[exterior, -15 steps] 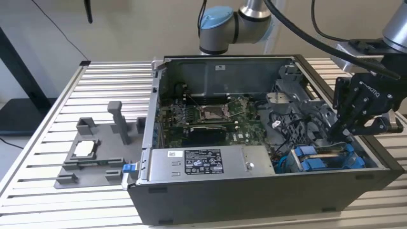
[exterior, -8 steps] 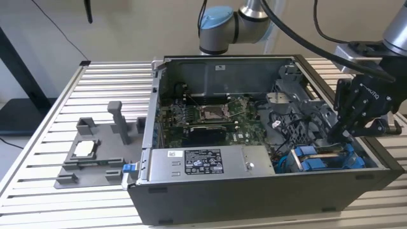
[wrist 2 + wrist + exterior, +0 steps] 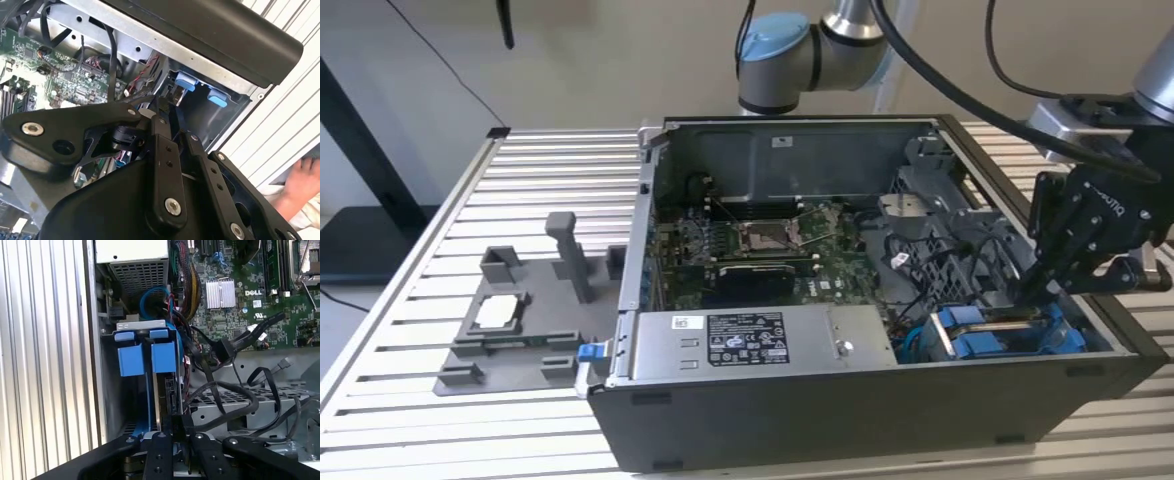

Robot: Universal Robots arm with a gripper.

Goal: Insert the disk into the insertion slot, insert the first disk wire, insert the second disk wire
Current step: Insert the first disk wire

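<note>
claw (image 3: pixel 179 420), pressed together, tips at the end of the disk (image 3: pixel 165 390), which stands edgewise in the insertion slot (image 3: pixel 111 390) beside black cables (image 3: pixel 220 387).

gripper (image 3: pixel 1029 294) | at insertion slot (image 3: pixel 974 346) | inside open computer case (image 3: pixel 854 412)

Robotics lab test cell: a slatted aluminium surface (image 3: pixel 547 160) carries an opened computer case (image 3: pixel 854 410) and a grey fixture plate (image 3: pixel 520 345); an industrial robot arm (image 3: pixel 787 50) rises behind its far edge.
</note>
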